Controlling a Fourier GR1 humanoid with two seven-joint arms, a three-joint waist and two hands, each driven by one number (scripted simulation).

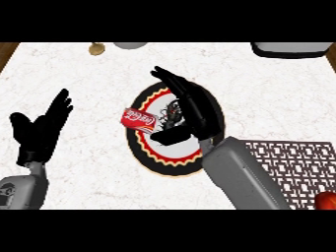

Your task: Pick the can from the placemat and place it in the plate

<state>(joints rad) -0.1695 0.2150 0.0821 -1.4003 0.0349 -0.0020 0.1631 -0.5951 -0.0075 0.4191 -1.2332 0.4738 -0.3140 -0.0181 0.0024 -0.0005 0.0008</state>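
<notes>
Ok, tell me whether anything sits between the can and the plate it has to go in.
Nothing visible does. The red can is already over the plate, at its left side, next to the right hand, whose fingers are straight. The left hand rests open at the left, away from both.

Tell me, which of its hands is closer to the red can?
The right hand, open right beside the can above the plate. The left hand rests open, well off to the can's left.

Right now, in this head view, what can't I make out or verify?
- Plate: its right part hidden by the right hand and forearm.
- Can: whether it rests on the plate or is off it.
- Red object on the placemat: cut off by the lower edge.
- Items along the top edge: cut off.
- Left hand: open, resting.
</notes>
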